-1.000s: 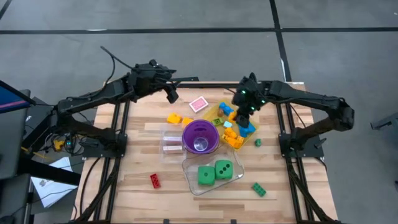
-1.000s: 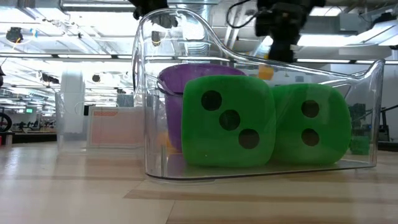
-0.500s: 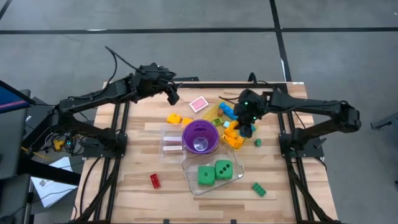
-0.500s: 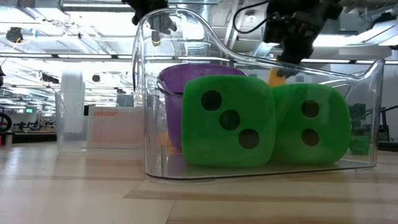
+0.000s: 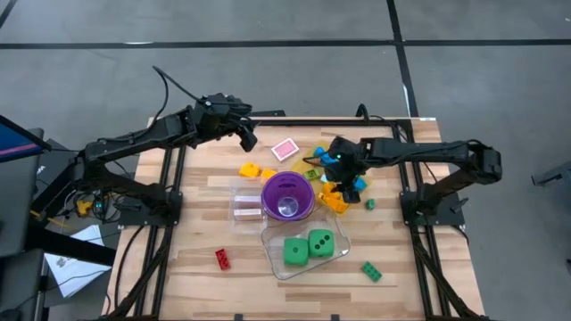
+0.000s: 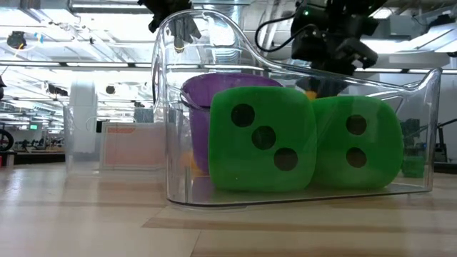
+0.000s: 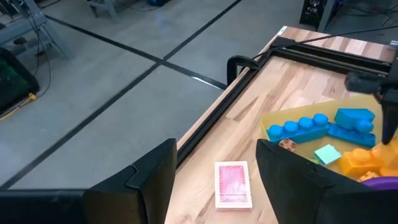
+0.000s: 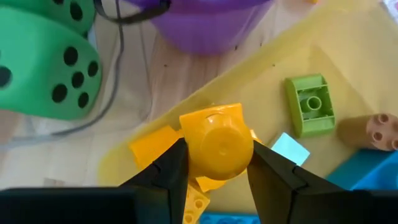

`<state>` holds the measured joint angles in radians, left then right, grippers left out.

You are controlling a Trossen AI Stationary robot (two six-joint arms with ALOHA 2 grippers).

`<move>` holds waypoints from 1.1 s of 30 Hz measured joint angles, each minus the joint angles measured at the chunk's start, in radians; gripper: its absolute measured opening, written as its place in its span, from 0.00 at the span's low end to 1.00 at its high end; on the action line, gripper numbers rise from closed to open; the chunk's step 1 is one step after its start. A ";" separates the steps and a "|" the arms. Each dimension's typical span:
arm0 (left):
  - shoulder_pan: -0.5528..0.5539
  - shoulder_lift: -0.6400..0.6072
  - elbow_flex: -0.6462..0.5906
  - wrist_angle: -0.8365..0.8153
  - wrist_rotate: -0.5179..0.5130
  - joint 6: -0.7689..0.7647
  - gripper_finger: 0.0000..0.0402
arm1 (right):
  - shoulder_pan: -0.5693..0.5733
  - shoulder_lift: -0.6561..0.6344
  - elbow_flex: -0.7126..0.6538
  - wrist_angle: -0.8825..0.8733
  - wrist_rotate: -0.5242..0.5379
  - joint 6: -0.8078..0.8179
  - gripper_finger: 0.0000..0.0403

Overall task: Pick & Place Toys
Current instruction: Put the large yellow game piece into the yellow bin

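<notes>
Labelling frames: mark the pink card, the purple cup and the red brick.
pink card (image 5: 285, 149): high view, middle of its face.
purple cup (image 5: 287, 183): high view, its rim.
red brick (image 5: 222, 259): high view, middle of its top.

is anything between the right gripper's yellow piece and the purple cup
Nothing visible. The right gripper, shut on the yellow piece, is over the yellow tray; the purple cup stands beside it with its mouth open.
</notes>
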<state>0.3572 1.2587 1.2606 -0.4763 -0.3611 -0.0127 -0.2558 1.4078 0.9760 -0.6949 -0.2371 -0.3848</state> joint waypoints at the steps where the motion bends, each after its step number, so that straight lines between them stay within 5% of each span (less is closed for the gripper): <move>1: 0.000 0.000 0.000 0.000 0.000 -0.002 0.54 | 0.000 0.009 0.000 0.001 0.000 -0.017 0.32; 33: -0.005 0.000 0.000 -0.003 0.000 -0.023 0.52 | 0.000 0.083 0.001 0.027 -0.025 -0.094 0.38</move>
<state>0.3527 1.2587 1.2606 -0.4797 -0.3614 -0.0353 -0.2554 1.4910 0.9768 -0.6684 -0.2621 -0.4789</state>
